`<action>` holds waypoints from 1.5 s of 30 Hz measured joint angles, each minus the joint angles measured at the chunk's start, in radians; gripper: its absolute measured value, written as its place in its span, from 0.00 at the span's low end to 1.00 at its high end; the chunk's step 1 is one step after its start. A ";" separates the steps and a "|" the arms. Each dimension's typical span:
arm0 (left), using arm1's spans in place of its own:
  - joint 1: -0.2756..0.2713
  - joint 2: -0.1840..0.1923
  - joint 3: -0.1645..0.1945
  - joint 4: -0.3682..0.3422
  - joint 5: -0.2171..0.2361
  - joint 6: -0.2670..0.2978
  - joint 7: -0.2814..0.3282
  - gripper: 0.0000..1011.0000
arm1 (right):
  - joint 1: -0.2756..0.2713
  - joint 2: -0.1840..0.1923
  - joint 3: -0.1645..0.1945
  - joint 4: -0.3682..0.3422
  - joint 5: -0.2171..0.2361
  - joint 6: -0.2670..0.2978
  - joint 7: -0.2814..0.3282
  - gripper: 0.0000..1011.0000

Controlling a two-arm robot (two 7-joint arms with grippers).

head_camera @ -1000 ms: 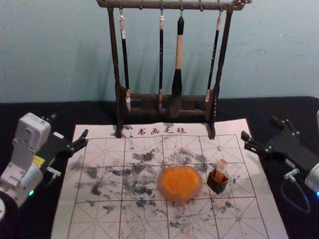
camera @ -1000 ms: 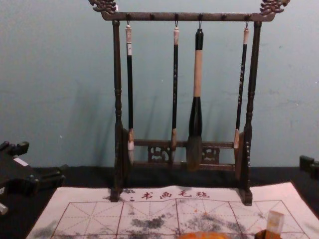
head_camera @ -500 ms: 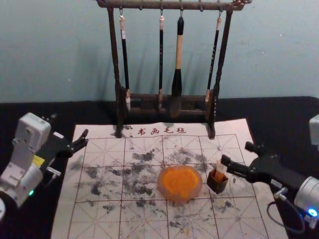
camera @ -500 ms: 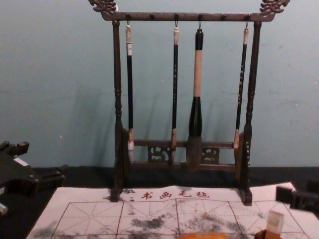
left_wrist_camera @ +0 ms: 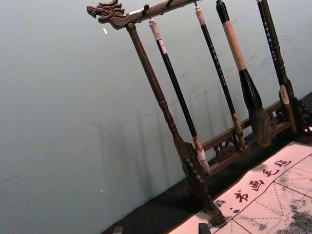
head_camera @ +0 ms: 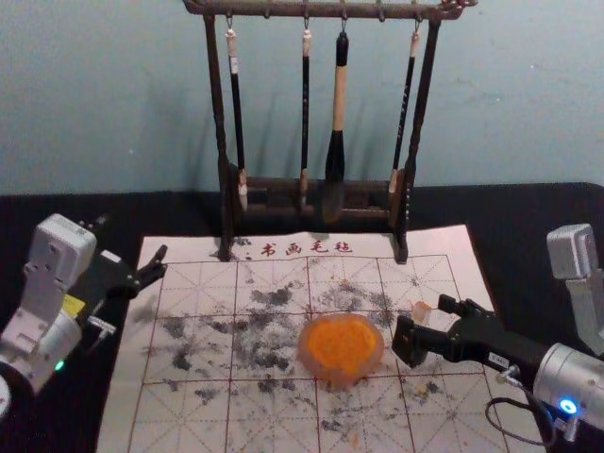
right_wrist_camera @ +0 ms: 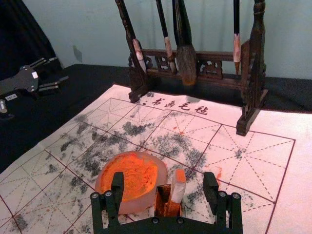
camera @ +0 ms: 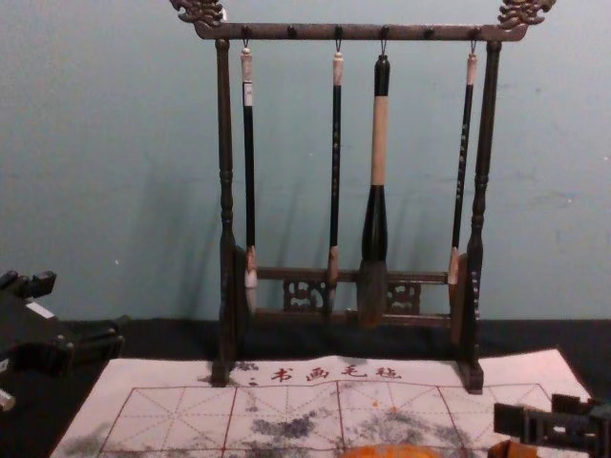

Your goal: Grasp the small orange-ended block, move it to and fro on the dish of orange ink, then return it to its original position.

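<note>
My right gripper (head_camera: pixel 427 324) is open over the small block (head_camera: pixel 421 311) in the head view, on the dish's right. In the right wrist view, the clear block (right_wrist_camera: pixel 178 186) with an orange end leans upright in a small dark holder (right_wrist_camera: pixel 161 199), between the spread fingers of the right gripper (right_wrist_camera: pixel 164 183) and touched by neither. The holder stands beside the round dish of orange ink (right_wrist_camera: pixel 134 174). The left gripper (head_camera: pixel 132 239) is parked open at the mat's far left; its fingertips show at the edge of the left wrist view, the left gripper (left_wrist_camera: pixel 161 229) holding nothing.
A dark wooden rack (head_camera: pixel 226 203) with several hanging brushes stands behind the dish at the mat's back edge. The ink-stained paper mat (head_camera: pixel 189 330) lies under dish and holder. Dark cloth (head_camera: pixel 528 212) surrounds the mat.
From the right side, my right gripper has moved left and inward to the block and holder, now partly covering them in the head view. Left arm, dish and rack are unchanged.
</note>
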 joint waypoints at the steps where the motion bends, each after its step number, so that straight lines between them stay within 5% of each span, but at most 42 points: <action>1: 0.000 0.000 0.000 0.000 0.000 0.000 0.000 0.99 | 0.006 -0.001 -0.004 0.006 0.001 0.004 0.001 0.99; 45: 0.000 0.000 0.000 0.000 0.000 0.000 0.000 0.99 | 0.090 -0.043 -0.049 0.113 0.006 0.007 0.000 0.99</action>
